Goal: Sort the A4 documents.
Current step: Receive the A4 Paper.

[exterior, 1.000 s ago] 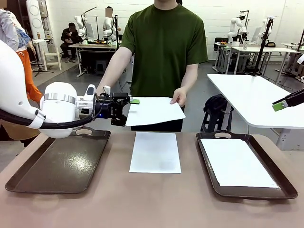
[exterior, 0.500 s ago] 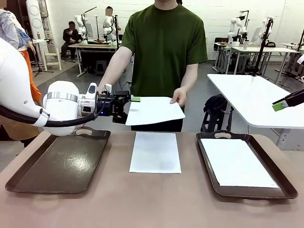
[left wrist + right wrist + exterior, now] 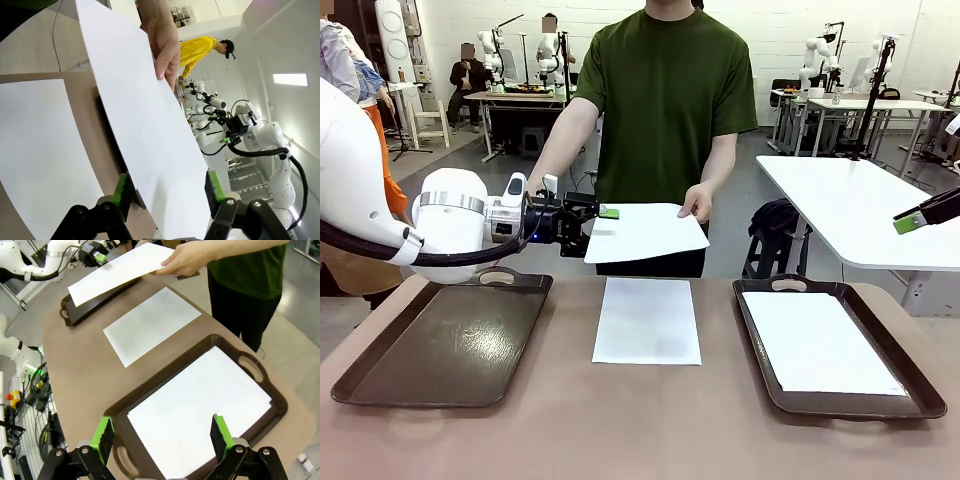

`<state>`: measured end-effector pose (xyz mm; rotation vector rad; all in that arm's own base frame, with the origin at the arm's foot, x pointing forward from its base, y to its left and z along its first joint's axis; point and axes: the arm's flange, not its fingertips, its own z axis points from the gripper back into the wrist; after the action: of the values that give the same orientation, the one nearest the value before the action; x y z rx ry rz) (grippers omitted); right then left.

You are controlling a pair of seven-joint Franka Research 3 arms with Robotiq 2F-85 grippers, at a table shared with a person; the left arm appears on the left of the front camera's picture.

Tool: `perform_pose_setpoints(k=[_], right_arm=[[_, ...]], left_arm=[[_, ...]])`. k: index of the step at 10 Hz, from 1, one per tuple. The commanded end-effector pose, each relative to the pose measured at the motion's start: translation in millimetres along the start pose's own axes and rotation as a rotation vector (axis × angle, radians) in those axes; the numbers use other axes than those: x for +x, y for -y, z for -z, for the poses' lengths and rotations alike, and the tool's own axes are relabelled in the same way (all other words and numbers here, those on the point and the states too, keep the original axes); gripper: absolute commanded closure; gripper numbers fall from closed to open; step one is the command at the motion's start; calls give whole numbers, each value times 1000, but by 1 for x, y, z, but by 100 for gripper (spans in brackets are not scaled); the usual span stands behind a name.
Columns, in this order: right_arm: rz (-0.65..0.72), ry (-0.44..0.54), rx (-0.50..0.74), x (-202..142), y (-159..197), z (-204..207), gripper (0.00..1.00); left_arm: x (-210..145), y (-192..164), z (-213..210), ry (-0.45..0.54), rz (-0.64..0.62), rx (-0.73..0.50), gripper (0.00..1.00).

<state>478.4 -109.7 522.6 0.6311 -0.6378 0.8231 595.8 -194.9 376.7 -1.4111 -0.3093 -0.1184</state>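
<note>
A4 documents (image 3: 647, 320): thin matt white paper. Trays (image 3: 440, 345): dark brown, smooth, semi-gloss, plastic-looking. Table (image 3: 640, 430): matt brown, smooth. Left arm shell (image 3: 360, 190): glossy white plastic. Left pincer (image 3: 167, 190): matt black body, green pads (image 3: 119, 189).

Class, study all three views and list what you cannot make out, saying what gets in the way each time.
- Number of sheets in the right tray: front and right wrist views, edges too thin to count.
- The person's hand nearer the left tool: front view, hidden behind that tool.
- Print on the table sheet: every view, too small and washed out to tell.
</note>
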Motion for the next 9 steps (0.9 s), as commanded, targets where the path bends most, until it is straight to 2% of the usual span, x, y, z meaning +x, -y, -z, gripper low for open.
perform_pose_setpoints(k=[1,2,3,4,5,6,7,9], right_arm=[[-5,-1,2,0,-1,1,0],[-5,-1,2,0,-1,1,0],[-5,-1,2,0,-1,1,0],[-5,-1,2,0,-1,1,0],[-5,-1,2,0,-1,1,0],[-5,-1,2,0,-1,1,0],[-5,-1,2,0,-1,1,0],[-5,-1,2,0,-1,1,0]], left_arm=[[6,-2,0,-18,30,-19,57],[6,-1,0,-19,32,-18,43],[7,-2,0,-18,33,-17,76],[7,-2,0,-21,36,-17,62],[7,-2,0,-32,33,-24,95],[7,-2,0,-40,30,-23,81],[8,-2,0,-43,29,-24,100],[7,-1,-1,-48,28,-20,100]])
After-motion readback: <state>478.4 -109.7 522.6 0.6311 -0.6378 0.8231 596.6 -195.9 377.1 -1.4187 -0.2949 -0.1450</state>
